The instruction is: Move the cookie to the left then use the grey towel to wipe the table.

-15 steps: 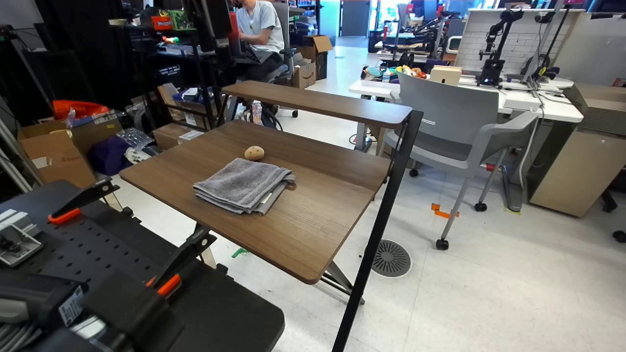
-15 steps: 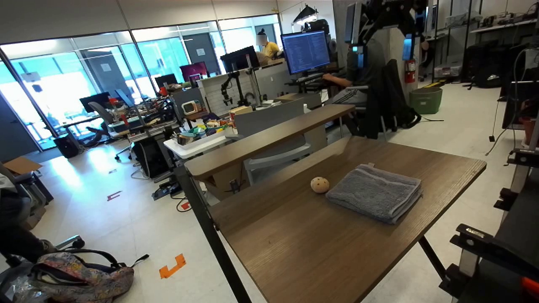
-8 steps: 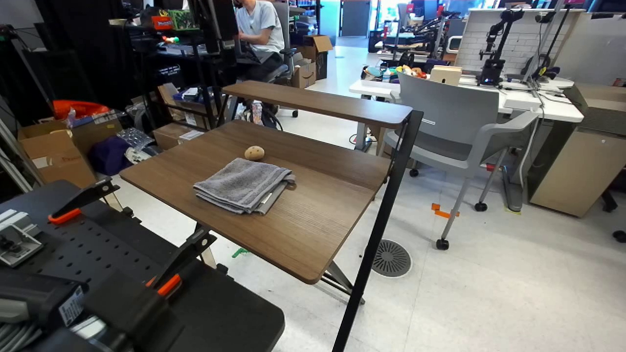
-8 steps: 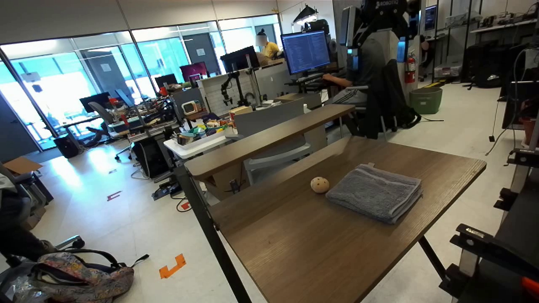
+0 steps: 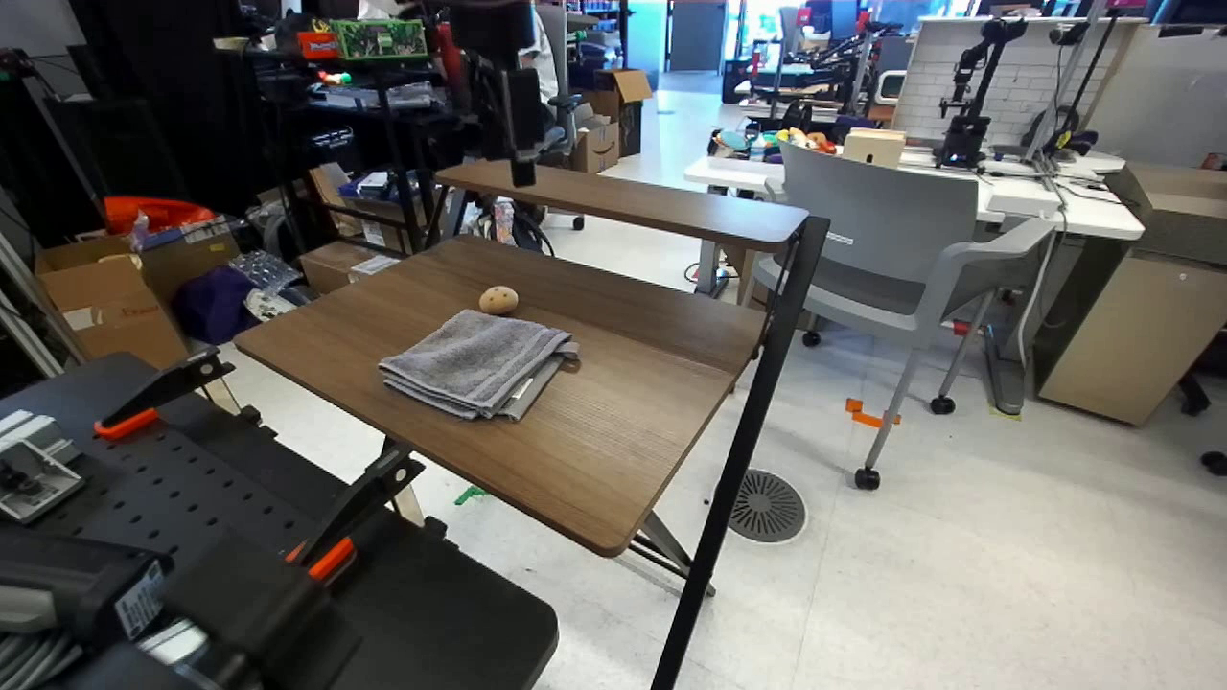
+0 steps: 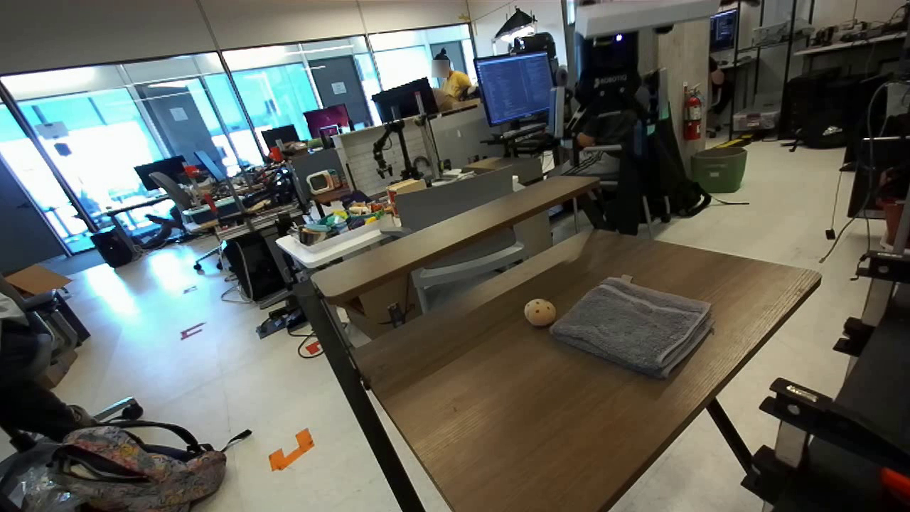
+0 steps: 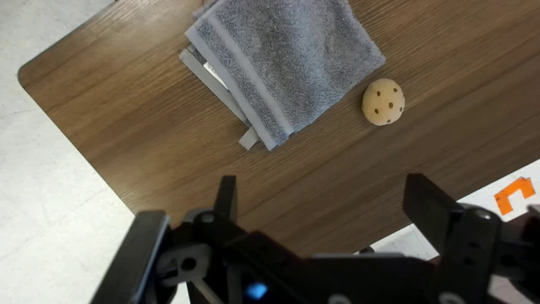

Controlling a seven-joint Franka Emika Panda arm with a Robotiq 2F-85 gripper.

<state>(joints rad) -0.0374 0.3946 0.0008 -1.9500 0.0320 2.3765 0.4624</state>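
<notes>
The cookie (image 5: pixel 498 300), a small round tan lump with dark spots, lies on the brown table (image 5: pixel 623 460) close beside the folded grey towel (image 5: pixel 474 359). The cookie (image 6: pixel 540 313) and towel (image 6: pixel 633 323) also show in an exterior view, on the table (image 6: pixel 498 427). In the wrist view the towel (image 7: pixel 291 59) is at the top, partly cut off, with the cookie (image 7: pixel 383 102) to its right. My gripper (image 7: pixel 322 183) is open and empty, high above the table (image 7: pixel 126 118). In an exterior view the gripper (image 5: pixel 513 163) hangs above the raised shelf's far end.
A raised wooden shelf (image 5: pixel 623 201) runs along one long side of the table, with a black post (image 5: pixel 748 422) at its end. A black pegboard cart (image 5: pixel 211 479) with orange-tipped clamps stands by the opposite side. A grey chair (image 5: pixel 882 240) stands behind the shelf.
My gripper has come down and across into clearer view in both exterior views, turning as it moves. The cookie and the towel have not moved.
</notes>
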